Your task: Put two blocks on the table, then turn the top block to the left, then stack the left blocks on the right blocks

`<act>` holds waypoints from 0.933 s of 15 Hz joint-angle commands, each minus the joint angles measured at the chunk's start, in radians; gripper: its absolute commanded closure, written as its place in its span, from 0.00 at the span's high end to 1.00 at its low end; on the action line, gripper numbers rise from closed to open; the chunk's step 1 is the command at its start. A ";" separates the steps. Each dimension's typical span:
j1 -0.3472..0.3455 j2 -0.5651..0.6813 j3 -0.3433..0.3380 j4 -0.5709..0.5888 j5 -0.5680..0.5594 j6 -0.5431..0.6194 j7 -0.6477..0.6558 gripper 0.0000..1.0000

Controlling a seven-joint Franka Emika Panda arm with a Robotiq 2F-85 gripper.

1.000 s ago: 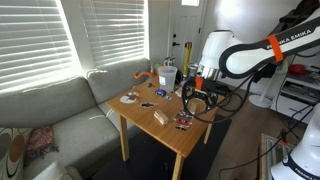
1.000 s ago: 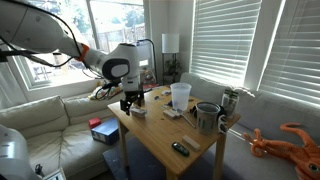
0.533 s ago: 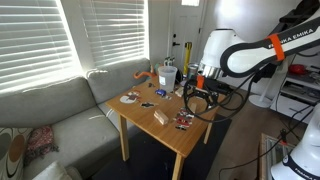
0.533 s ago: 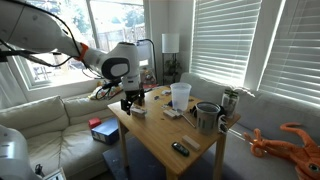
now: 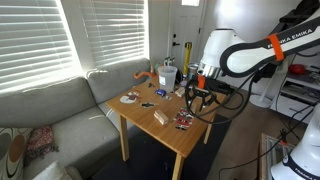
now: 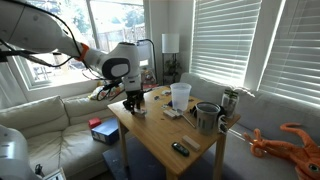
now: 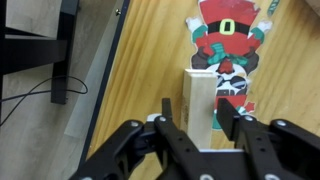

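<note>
In the wrist view a pale-tan wooden block (image 7: 200, 105) stands on the table (image 7: 150, 60) between the fingers of my gripper (image 7: 196, 103). The jaws have narrowed around it. The right finger (image 7: 226, 108) is almost against the block, and a thin strip of table still shows between the block and the left finger (image 7: 167, 108). In both exterior views the gripper (image 5: 196, 97) (image 6: 132, 101) hangs low over the table near one edge. Another pale block (image 5: 160, 118) lies further along the table top (image 5: 170, 140).
A red-and-green Santa figure (image 7: 228, 35) lies flat just beyond the block. The table edge (image 7: 105, 80) runs close on the left, with a black stand (image 7: 35, 50) on the floor below. A white cup (image 6: 180, 95), a metal mug (image 6: 207, 117) and small clutter share the table (image 6: 165, 135).
The jaws have gone from wide open to narrow around the block. The arm itself has hardly moved.
</note>
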 commanded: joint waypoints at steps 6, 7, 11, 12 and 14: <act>-0.014 -0.023 0.000 -0.007 -0.020 0.006 -0.043 0.07; -0.016 -0.031 0.003 -0.008 -0.034 0.003 -0.047 0.07; -0.010 -0.069 0.010 -0.020 -0.131 -0.002 -0.180 0.07; -0.007 -0.079 0.011 -0.025 -0.146 0.003 -0.220 0.07; 0.000 -0.093 0.014 -0.029 -0.167 0.007 -0.302 0.07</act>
